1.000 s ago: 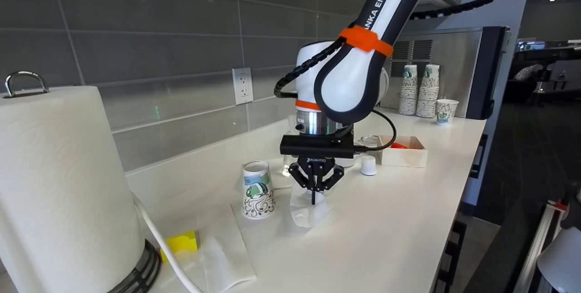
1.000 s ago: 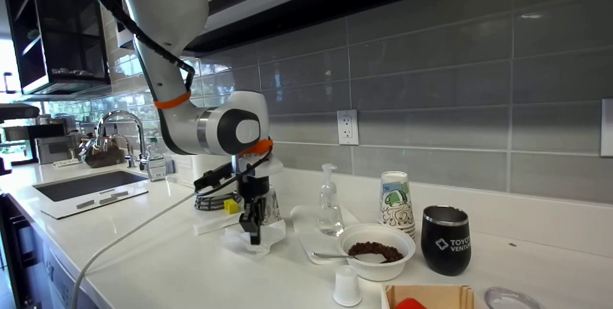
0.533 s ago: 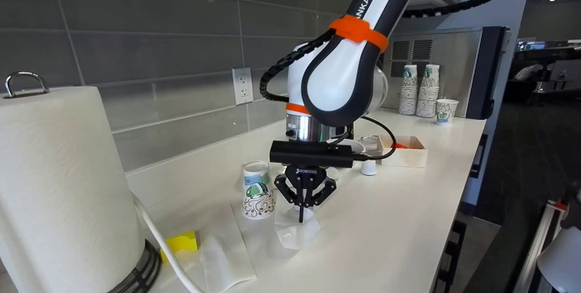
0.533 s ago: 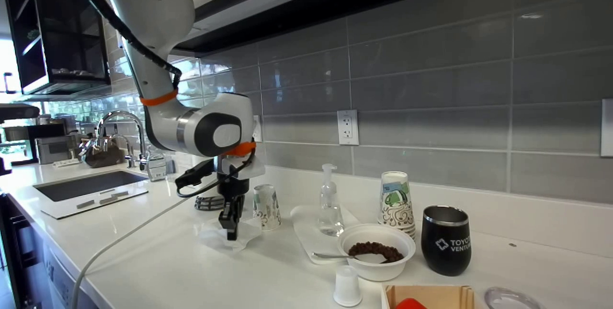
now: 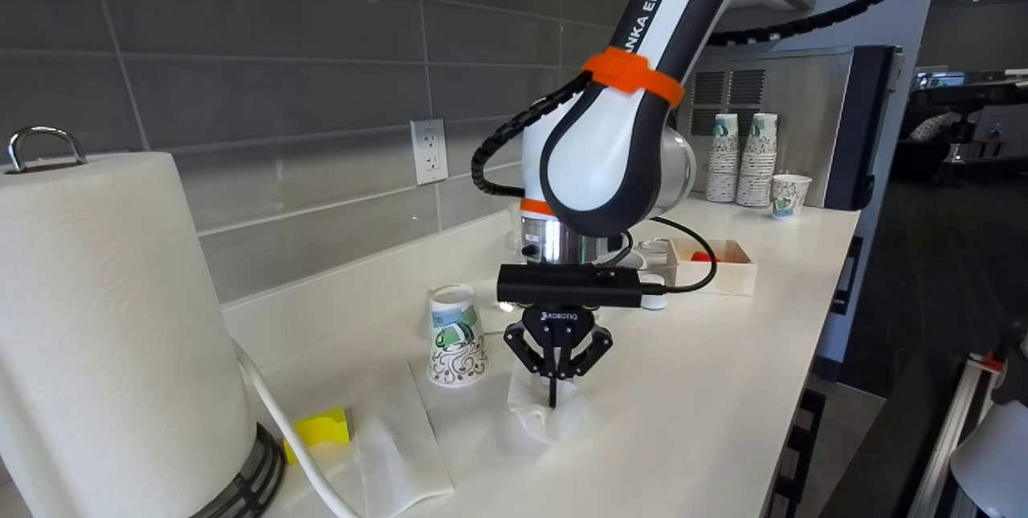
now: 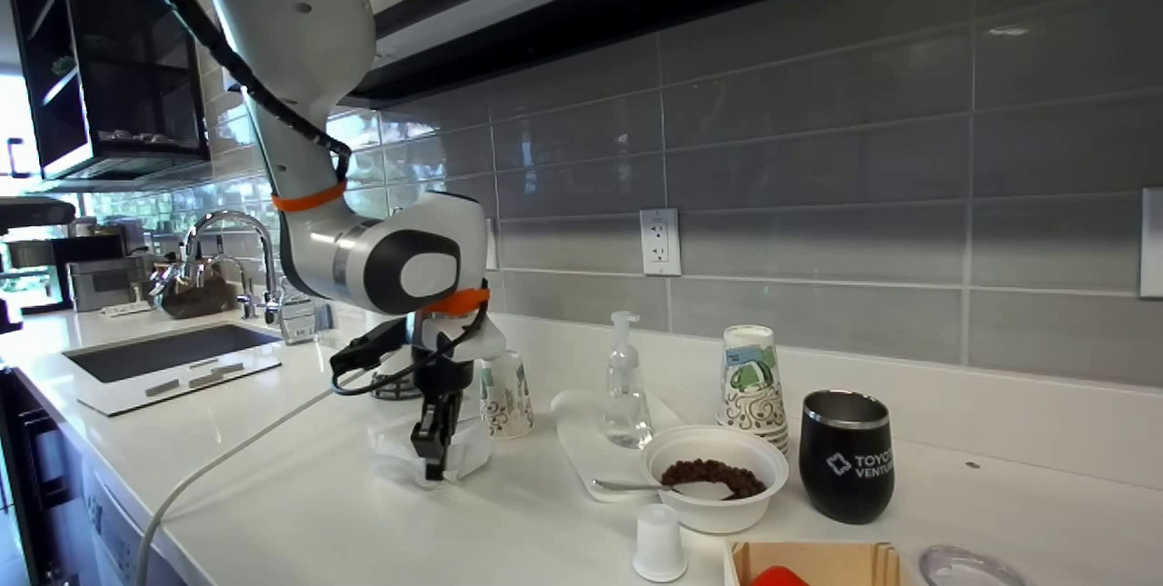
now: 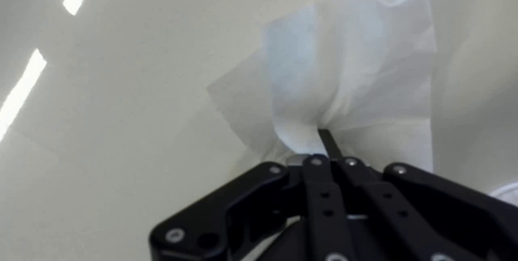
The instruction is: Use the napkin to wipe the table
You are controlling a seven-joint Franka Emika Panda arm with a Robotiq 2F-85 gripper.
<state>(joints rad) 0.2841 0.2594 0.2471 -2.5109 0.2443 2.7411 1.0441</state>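
1 black 2-fingered tool [image 5: 552, 399], its fingers [image 7: 330, 143] tight together on a gathered part of 1 thin white paper napkin [image 7: 364, 50]; napkin touching the glossy white counter [image 5: 658, 438], creased flaps spread out from the fingertips. Near the napkin, in both exterior views, 1 inverted printed paper cup [image 5: 456, 341]. Well apart, in an exterior view, 1 round white bowl [image 6: 727, 518] of brown pellets [image 6: 683, 471]; near it, 1 black metal-rimmed tumbler [image 6: 847, 468].

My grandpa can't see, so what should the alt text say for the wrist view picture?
Black robot fingers pinch a wrinkled white napkin, with a shiny pale counter underneath. Bright streaks of light gleam on the left, and the edge of something white shows at the lower right.
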